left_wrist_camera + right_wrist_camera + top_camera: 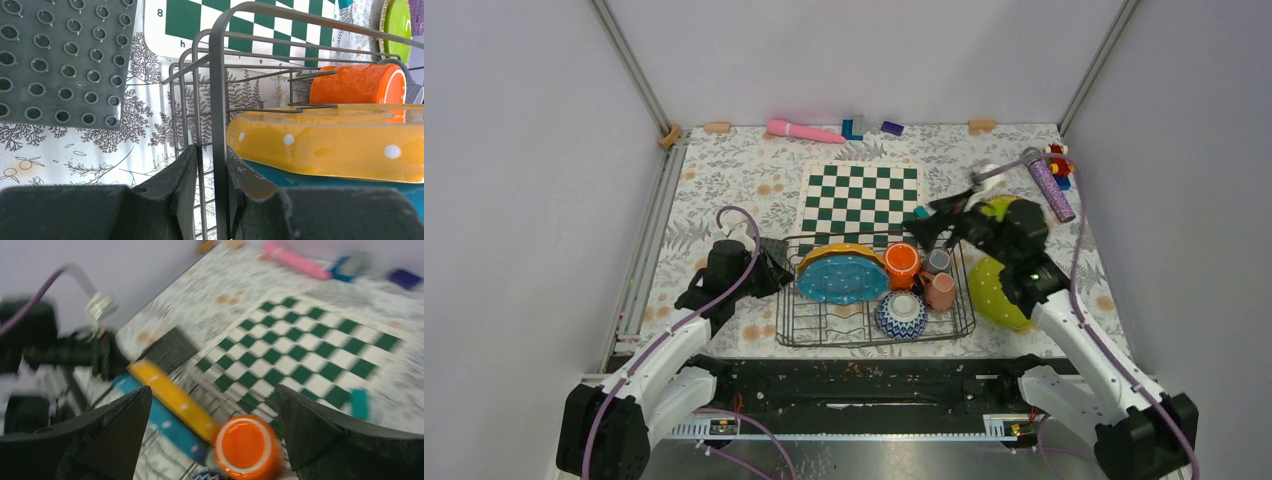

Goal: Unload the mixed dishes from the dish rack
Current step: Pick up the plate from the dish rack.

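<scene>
Dish rack (876, 340) sits just in front of the checkered board (860, 200), loaded with the yellow-orange plate (836, 251), teal plate (842, 282) and cups. Left gripper (212, 162) is clamped on the rack's end wire (apparently steadying it). Right gripper (212, 412) hangs wide open above the orange cup (246, 444). The step in hand is probably the cup pickup, so the next move is to lower the jaws around it. The right wrist view is blurred, so clearance to the cup cannot be judged.

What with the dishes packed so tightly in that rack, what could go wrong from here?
The open right gripper hangs over the orange cup, crowded against the yellow-orange plate; a finger could knock that plate. The left gripper pinches one thin wire of the dish rack; if it slips, the rack may shift.
</scene>
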